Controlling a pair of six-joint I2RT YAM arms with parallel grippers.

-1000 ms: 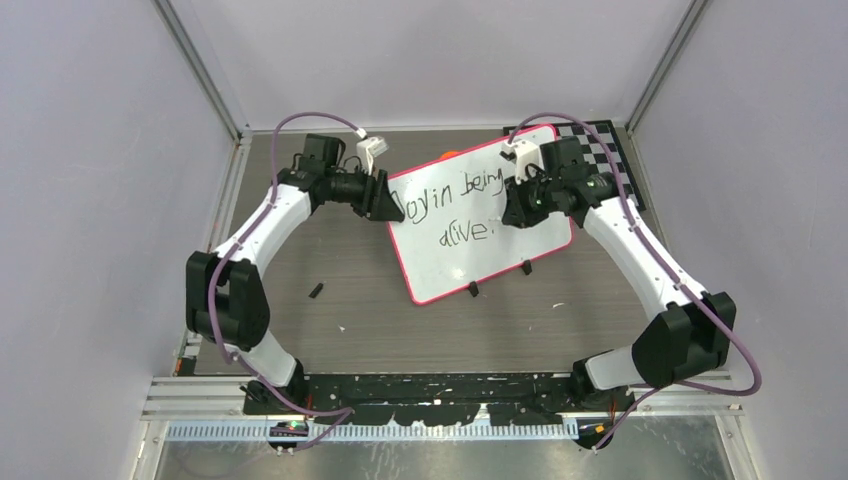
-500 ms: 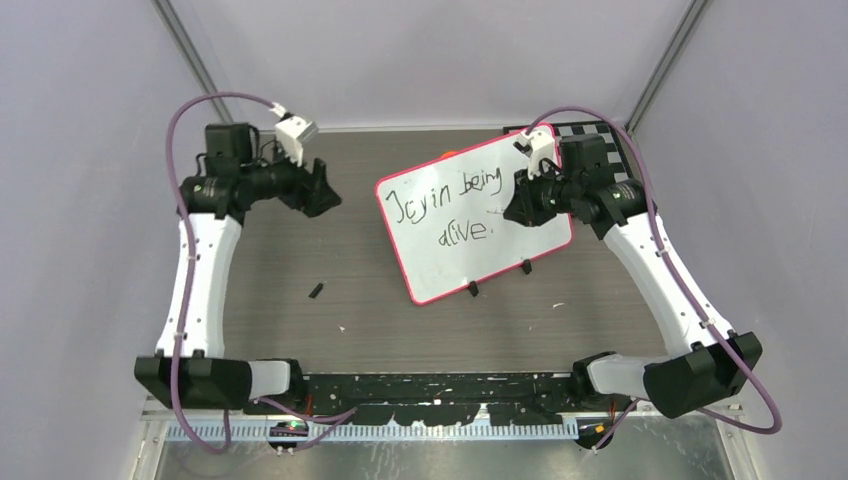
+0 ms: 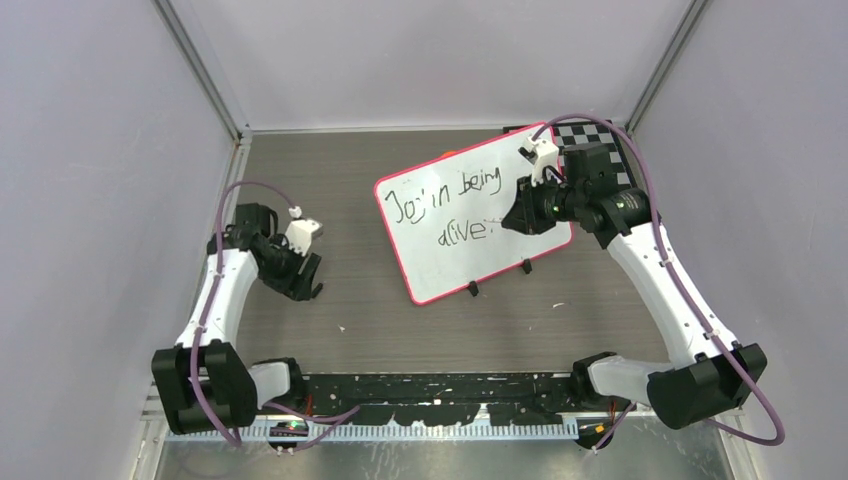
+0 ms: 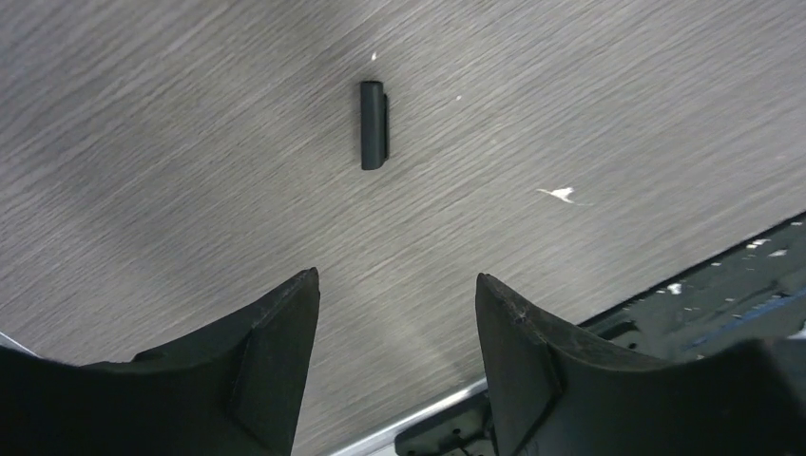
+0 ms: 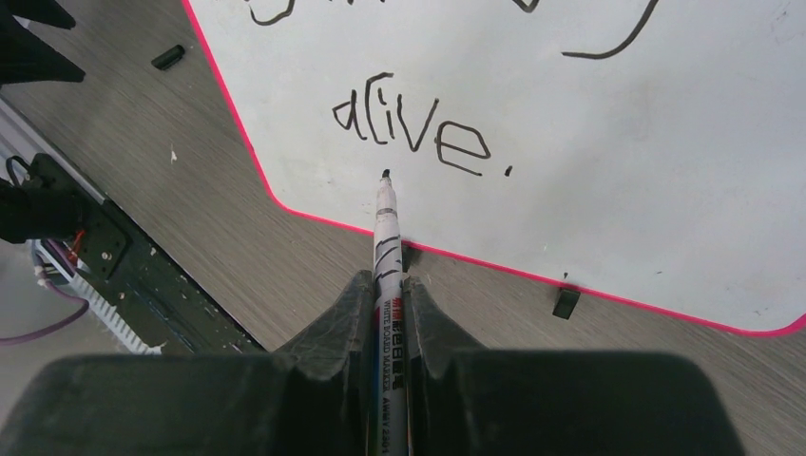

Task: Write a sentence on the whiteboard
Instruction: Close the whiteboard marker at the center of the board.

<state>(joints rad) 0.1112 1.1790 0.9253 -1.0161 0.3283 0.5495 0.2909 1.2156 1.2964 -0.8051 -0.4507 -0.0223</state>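
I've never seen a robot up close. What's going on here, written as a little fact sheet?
Board: whiteboard with a pink rim, lying askew on the table
Writing: sentence in two lines, roughly "Joyin being alive."
Right gripper: shut on a marker, tip near "alive"; contact unclear
Left gripper: open, empty, above a small black piece on the table
Behind board: checkerboard, partly covered
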